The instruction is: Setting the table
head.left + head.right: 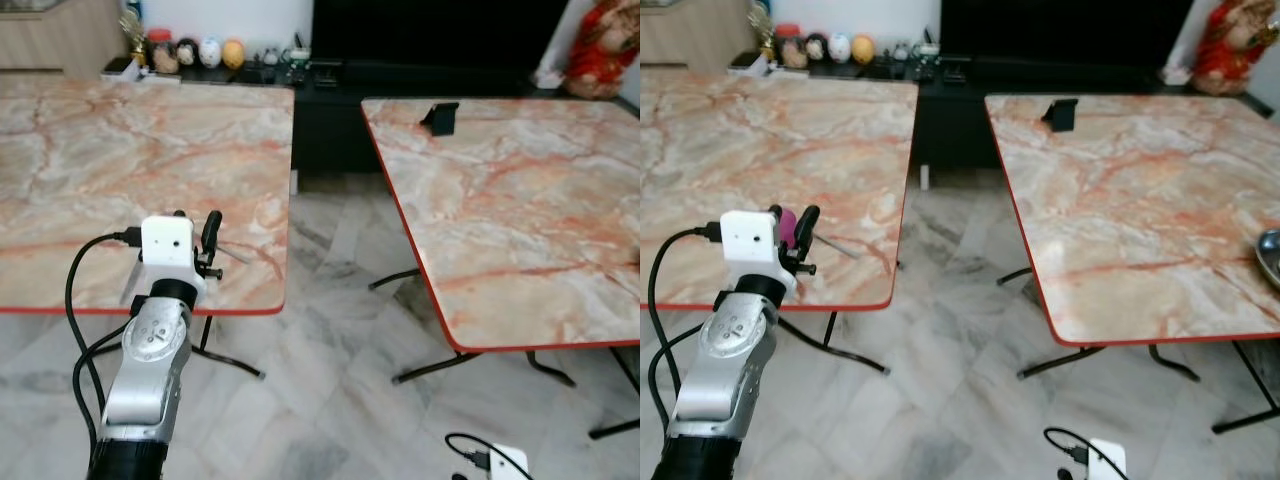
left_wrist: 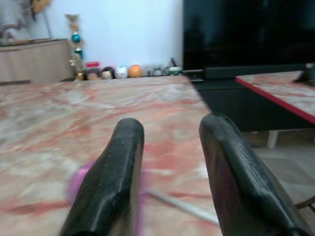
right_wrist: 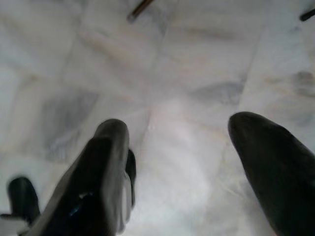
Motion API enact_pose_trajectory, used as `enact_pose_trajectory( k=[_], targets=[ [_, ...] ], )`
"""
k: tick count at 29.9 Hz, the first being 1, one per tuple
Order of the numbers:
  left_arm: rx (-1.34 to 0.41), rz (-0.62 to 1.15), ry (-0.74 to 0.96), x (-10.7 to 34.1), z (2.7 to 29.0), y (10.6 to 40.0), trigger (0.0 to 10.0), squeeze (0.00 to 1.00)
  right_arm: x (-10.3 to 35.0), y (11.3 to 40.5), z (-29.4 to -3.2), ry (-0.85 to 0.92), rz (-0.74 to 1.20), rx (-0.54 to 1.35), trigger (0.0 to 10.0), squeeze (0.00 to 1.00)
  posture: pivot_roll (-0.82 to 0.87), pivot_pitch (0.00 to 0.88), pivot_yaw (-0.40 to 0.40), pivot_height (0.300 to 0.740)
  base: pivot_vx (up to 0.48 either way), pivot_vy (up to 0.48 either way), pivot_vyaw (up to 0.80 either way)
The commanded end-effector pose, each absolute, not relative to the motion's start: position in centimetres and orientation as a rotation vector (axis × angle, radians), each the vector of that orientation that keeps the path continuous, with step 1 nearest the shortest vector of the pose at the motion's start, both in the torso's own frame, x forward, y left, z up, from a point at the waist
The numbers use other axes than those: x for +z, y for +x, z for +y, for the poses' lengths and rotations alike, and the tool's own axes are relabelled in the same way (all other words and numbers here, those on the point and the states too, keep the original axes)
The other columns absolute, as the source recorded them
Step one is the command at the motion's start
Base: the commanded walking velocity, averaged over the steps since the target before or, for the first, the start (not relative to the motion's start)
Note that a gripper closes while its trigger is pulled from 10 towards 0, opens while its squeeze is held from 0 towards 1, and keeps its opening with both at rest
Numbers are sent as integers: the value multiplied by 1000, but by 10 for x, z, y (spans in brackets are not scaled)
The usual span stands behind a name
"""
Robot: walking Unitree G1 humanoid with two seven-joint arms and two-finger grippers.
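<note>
Cutlery was the business in hand: a thin metal utensil [image 1: 840,243] lay beside a broad, rounded pink item on the left table [image 1: 120,170], close to its near edge. Doing this step well likely meant lowering slowly and squarely over the utensil, one finger on each side, and closing only once both tips reached the marble, since the piece lay flat and might skid. The left gripper [image 2: 170,162] hovered well above the table with its fingers [image 2: 113,172] moderately apart, gripping nothing. Low at the near right, the right gripper [image 3: 182,162] hung idle over the tiled floor [image 1: 330,400], its fingers spread wide and empty. A metal dish [image 1: 1270,255] sat at the right table's [image 1: 1140,190] right side.
</note>
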State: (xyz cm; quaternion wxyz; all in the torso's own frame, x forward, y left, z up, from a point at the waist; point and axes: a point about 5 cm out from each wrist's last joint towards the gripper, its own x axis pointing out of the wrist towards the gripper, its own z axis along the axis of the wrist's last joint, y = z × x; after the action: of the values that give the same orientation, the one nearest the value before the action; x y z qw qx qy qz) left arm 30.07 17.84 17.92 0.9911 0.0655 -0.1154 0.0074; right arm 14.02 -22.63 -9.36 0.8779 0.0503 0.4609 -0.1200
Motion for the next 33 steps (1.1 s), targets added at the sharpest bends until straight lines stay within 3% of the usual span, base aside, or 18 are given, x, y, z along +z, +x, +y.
enact_pose_trajectory(
  k=[1,7,33],
  targets=[
    [28,-241,142,182,181,301,10000,0,-92,144,-226,110,946,-248,10000,0,126,0,-55,740,0,345,0],
    [24,-241,140,182,181,301,10000,0,-92,144,-225,110,947,-247,10000,0,127,0,-55,740,0,334,0],
    [-103,-196,40,177,162,303,10000,0,-93,143,-225,111,950,-239,10000,0,130,0,-54,740,0,0,0]
  ],
)
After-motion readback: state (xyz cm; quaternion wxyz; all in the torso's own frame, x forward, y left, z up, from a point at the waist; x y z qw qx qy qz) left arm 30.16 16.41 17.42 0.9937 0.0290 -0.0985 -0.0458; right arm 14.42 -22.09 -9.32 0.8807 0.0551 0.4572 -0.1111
